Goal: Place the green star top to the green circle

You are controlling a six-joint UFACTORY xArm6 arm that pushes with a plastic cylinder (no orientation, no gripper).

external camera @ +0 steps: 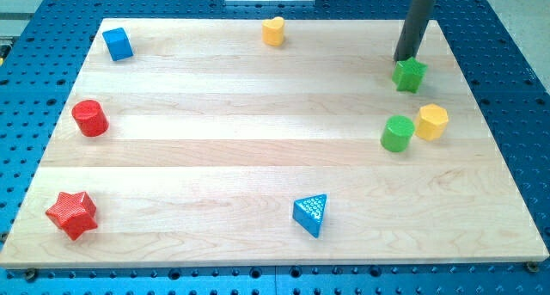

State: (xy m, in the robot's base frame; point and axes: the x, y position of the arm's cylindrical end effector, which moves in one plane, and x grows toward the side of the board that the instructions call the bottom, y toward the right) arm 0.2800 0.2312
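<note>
The green star (411, 75) sits near the counter's (258, 149) right edge, toward the view's top, directly above the green circle (397, 133) with a clear gap between them. My tip (402, 59) rests just at the star's upper left, apparently touching it. There is no claw here, only the rod. Judging by this layout, the placement looks essentially done; at most a small nudge closer remains. A yellow block (432, 121) sits just beside the circle's right.
</note>
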